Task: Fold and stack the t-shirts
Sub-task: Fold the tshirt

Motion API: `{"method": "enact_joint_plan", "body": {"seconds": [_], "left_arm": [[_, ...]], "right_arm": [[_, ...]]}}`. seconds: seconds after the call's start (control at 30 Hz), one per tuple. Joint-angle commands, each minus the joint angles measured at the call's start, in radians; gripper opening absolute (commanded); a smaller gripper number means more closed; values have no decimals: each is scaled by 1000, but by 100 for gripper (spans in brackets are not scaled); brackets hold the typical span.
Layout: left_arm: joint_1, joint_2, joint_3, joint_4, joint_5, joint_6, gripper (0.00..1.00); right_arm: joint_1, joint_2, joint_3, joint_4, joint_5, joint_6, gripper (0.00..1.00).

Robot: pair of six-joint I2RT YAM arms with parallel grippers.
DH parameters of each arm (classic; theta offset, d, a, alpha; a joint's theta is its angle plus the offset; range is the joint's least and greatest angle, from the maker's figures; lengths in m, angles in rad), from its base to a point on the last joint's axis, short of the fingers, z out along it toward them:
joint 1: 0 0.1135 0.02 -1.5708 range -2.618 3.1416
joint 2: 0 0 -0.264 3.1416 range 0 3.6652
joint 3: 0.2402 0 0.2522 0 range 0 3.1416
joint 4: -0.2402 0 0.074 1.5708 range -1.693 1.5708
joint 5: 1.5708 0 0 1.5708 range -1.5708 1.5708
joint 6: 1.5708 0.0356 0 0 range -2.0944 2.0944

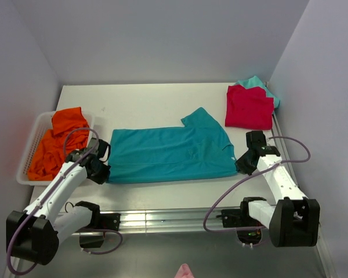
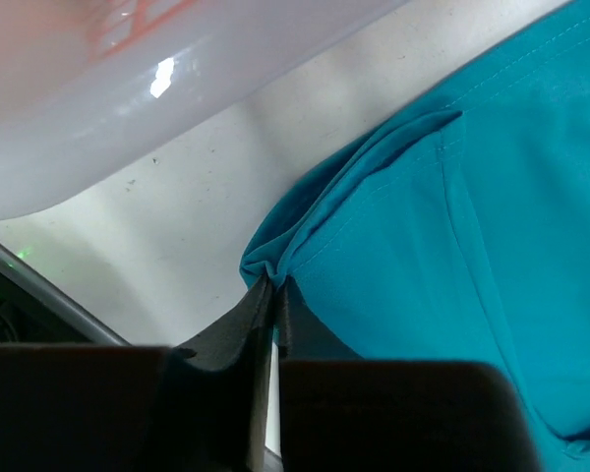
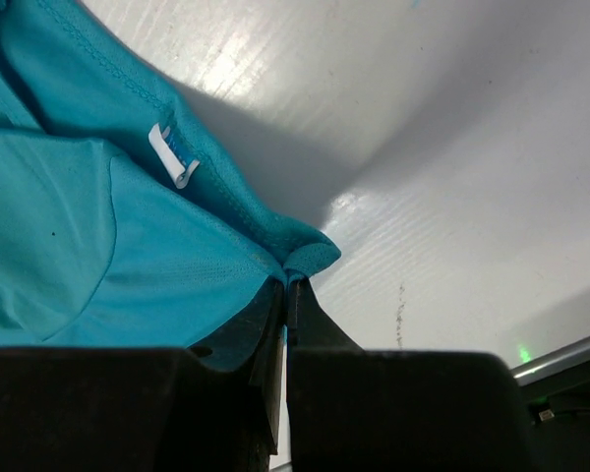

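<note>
Teal tee (image 1: 168,153) lies spread on the table (image 1: 139,104). Your left gripper (image 2: 273,293) pinches its near-left corner and your right gripper (image 3: 287,287) its near-right corner, jaws narrow on cloth. Orange tee (image 1: 61,142) in basket (image 1: 30,152); red tee (image 1: 249,107) far right.

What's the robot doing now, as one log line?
left claw: shut on teal shirt, left end | right claw: shut on its right end | red shirt: folded, far right | orange shirt: in basket

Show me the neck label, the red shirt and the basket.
neck label (image 3: 173,155): right wrist view, middle of the tag.
red shirt (image 1: 249,108): top view, centre of the cloth.
basket (image 1: 32,145): top view, left wall.
</note>
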Motion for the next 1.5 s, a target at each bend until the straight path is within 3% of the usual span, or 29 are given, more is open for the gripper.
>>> {"method": "enact_joint_plan", "body": {"seconds": [0.0,0.07,0.1,0.13,0.23,0.27,0.3,0.5,0.63,0.67,1.0,1.1,1.27,1.47], "left_arm": [[-2,-15,2,-41,-34,-19,12],[-2,-15,11,-49,-35,-14,20],[-2,-16,16,-52,-35,-11,34],[-2,-16,26,-55,-33,-8,43],[-2,-21,63,-75,-24,-4,69],[-2,-22,75,-89,-18,-4,76],[-2,-22,92,-96,-19,-4,80],[4,68,293,-49,-44,73,82],[48,290,497,66,24,218,78],[73,330,532,84,37,237,78],[191,809,999,235,231,429,71],[205,892,1048,284,291,450,71],[218,985,1096,299,320,484,70],[245,1014,1057,358,381,512,69]], "right_arm": [[-6,-48,6,-56,41,43,0],[-5,-72,8,-83,35,55,0],[-6,-78,12,-95,34,59,5],[-6,-82,18,-124,32,62,37],[-5,-94,49,-191,55,74,82],[-6,-100,57,-208,61,77,85],[-6,-102,66,-222,67,77,86],[-6,-42,227,-225,34,82,82],[-5,116,474,-74,-130,8,80],[-3,220,529,-60,-155,-6,80],[67,976,1608,-222,-184,-93,79],[69,1158,1793,-251,-244,-84,78],[75,1236,1740,-129,-302,-24,76],[144,1317,1741,-153,-286,-46,75]]}}
